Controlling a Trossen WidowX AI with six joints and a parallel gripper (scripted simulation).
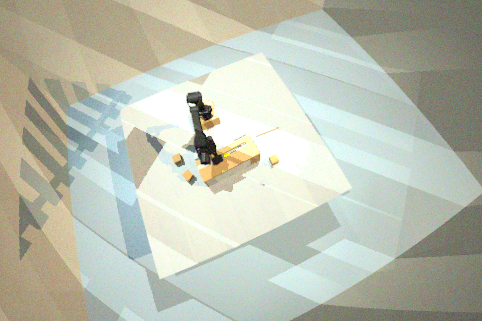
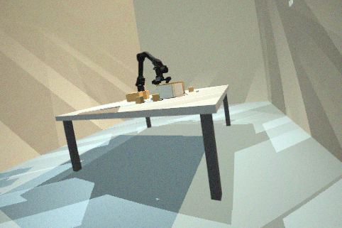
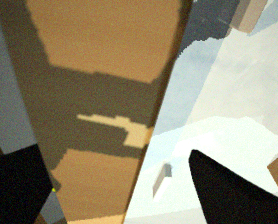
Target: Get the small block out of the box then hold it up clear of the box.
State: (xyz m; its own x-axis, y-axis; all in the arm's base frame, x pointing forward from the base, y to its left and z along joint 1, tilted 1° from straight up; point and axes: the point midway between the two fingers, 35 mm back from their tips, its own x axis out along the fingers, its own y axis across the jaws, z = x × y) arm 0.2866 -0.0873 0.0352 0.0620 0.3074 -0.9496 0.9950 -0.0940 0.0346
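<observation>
The box [image 1: 247, 151] [image 2: 172, 90] stands on the table [image 1: 200, 235] [image 2: 184, 106], with an orange top and a slot along it. Its orange top panel also fills much of the left half of the wrist view [image 3: 105, 35]. The small yellow block [image 1: 227, 155] shows at the slot in the top view, just right of the gripper. Only a speck of yellow [image 3: 53, 190] shows beside the left finger in the wrist view. My gripper [image 1: 211, 160] [image 2: 162, 82] [image 3: 133, 147] is open and empty, over the box's left part, close above its top. The shelf's ends are hidden.
Small orange cubes [image 1: 177, 159] [image 1: 188, 176] [image 2: 156, 97] lie left of the box, and another cube [image 1: 273, 160] [image 2: 191, 89] lies right of it. A larger orange block [image 1: 211, 123] [image 2: 132, 96] is by the arm's base. A thin orange stick [image 1: 267, 132] lies behind the box.
</observation>
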